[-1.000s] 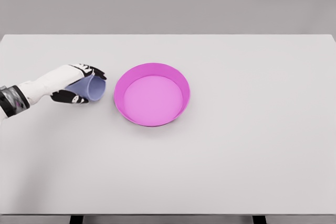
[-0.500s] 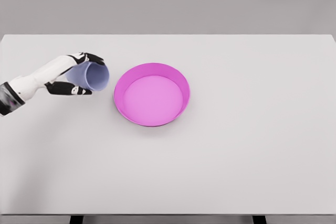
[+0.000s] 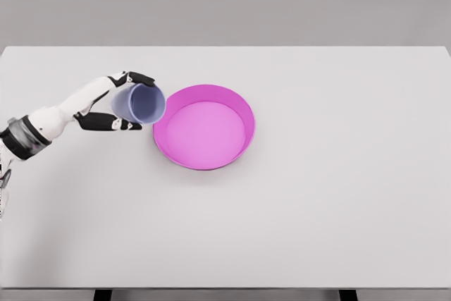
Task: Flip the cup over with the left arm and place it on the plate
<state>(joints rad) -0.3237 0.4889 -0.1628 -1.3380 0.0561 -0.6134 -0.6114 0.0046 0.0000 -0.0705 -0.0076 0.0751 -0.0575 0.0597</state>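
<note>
Head view, single frame. A white table (image 3: 317, 209) fills most of the picture, with a grey backdrop across the top.

The left arm enters from the left edge at mid height and reaches toward the centre. The left hand (image 3: 116, 103) is closed around a pale lavender cup (image 3: 139, 103), left of centre in the frame. One dark-tipped finger (image 3: 141, 77) lies over the top of the cup; the thumb (image 3: 113, 124) runs beneath it. The grip is a wrap around the cup's side wall, fingers curled rather than spread.

The cup is tilted on its side, its open mouth turned toward the right and toward the camera, so the inside is visible. Whether it is clear of the table surface cannot be determined from this angle.

A magenta plate (image 3: 239, 103) with a raised rim sits on the table at centre, slightly left. The cup's mouth is just beside the plate's left rim; contact cannot be confirmed. Nothing rests inside the plate.
</note>
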